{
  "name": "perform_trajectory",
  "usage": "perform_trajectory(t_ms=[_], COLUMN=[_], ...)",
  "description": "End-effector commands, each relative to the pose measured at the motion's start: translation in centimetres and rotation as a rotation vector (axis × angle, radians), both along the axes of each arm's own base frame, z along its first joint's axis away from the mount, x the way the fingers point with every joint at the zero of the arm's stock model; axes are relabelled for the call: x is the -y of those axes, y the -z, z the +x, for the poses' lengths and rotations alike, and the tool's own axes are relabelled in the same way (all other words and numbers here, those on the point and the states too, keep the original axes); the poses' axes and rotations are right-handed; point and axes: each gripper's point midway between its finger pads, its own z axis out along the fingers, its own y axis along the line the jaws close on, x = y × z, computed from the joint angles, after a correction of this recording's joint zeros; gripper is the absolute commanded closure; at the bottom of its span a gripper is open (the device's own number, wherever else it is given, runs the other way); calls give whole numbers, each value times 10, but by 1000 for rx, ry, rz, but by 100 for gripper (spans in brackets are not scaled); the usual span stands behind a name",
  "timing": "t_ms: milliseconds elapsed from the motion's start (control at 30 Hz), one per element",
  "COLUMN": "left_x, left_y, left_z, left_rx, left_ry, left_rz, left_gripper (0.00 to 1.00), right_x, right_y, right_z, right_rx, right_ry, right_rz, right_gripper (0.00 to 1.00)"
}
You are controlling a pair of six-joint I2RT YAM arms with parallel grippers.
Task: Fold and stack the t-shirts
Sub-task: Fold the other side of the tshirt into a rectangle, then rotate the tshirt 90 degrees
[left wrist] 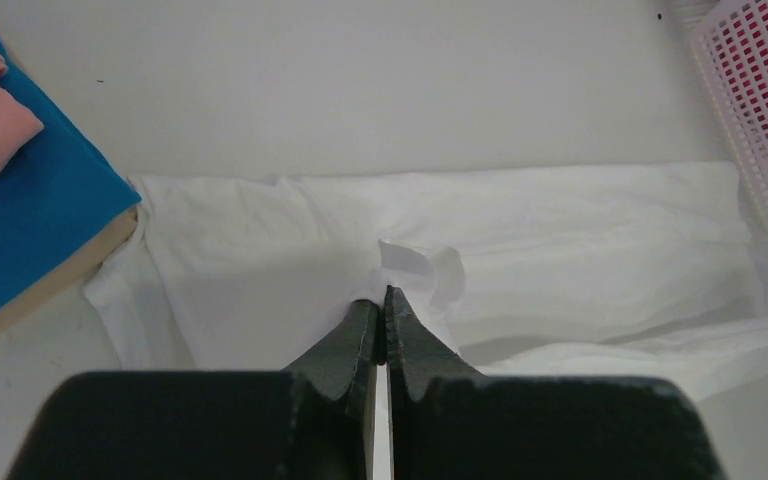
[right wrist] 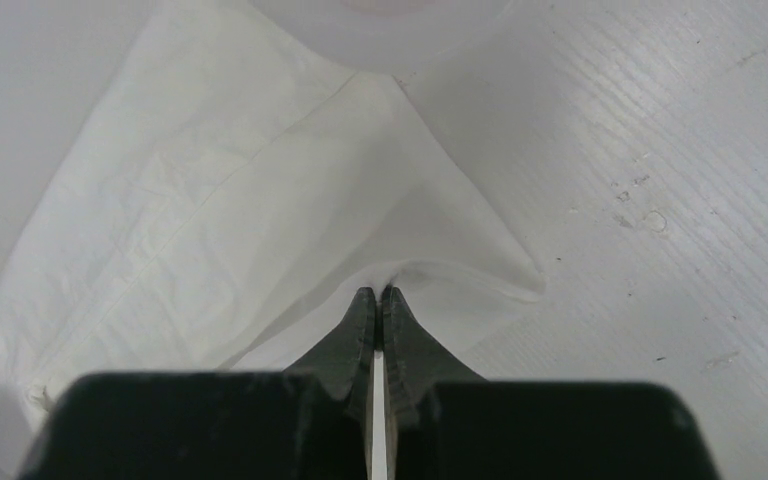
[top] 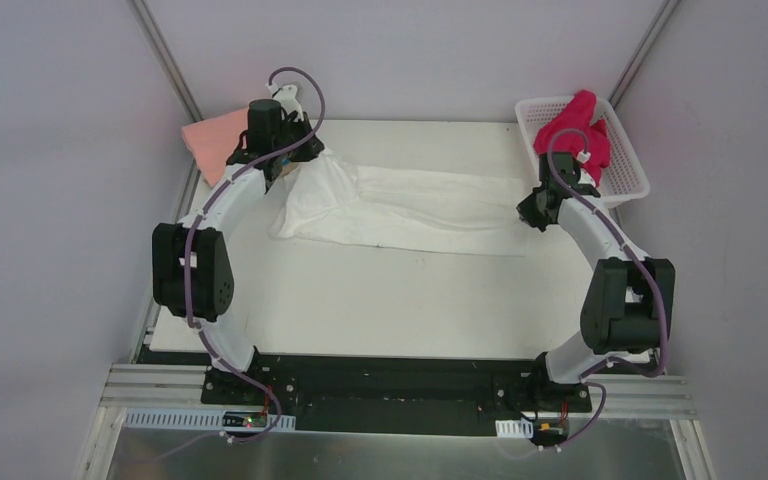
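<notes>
I log as off-task: one white lattice basket (top: 628, 172) at the far right corner of the table (top: 380, 300), grey walls (top: 50, 200), a metal post (top: 165, 55), and a near-edge aluminium rail (top: 160, 385).

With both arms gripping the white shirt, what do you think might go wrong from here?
The right jaws pinch only a thin corner of the white shirt, so pulling may let it slip free. The left jaws hold cloth right beside the folded pile; dragging could disturb it. The right arm works close to the basket and might nudge it.
</notes>
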Motion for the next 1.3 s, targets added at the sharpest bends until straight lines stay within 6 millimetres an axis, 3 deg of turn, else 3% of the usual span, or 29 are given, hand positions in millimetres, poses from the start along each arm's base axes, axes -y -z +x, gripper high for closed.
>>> perform_trajectory(t_ms=[0, 200, 367, 400, 500, 567, 633, 733, 833, 967, 1100, 1267], left_x=[-4, -12, -22, -26, -36, -40, -41, -37, -34, -27, -2, 32], left_y=[-9, 11, 41, 45, 57, 59, 50, 31, 18, 20, 38, 73], left_z=[16, 36, 56, 62, 76, 83, 86, 79, 66, 38, 8, 2], left_rx=[35, -11, -77, -88, -139, -158, -161, -150, -151, -205, -285, -367], left_ry=[20, -1, -36, -56, -101, -117, -139, -137, -142, -142, -73, -18], left_rz=[23, 32, 90, 105, 140, 149, 143, 109, 76, 13, -50, -55], left_gripper=[100, 100, 98, 91, 50, 40, 22, 2, 1, 0, 0, 0], right_x=[7, 8, 13, 15, 18, 14, 8, -6, -18, -37, -60, -85], right_y=[-14, -5, 1, 2, -2, -8, -14, -23, -25, -25, -16, 5], right_z=[20, 31, 44, 45, 49, 51, 50, 42, 28, 15, 14, 26], right_rx=[51, 40, 46, 42, 36, 50, 66, 83, 72, 71, 60, 24], right_ry=[20, 31, 42, 43, 45, 27, -1, -55, -102, -174, -253, -347], right_rz=[-22, -26, -51, -61, -78, -64, -45, -5, 7, -2, 36, 44], right_gripper=[100, 100, 97, 95, 85, 68, 43, 26, 11, 1, 1, 1])
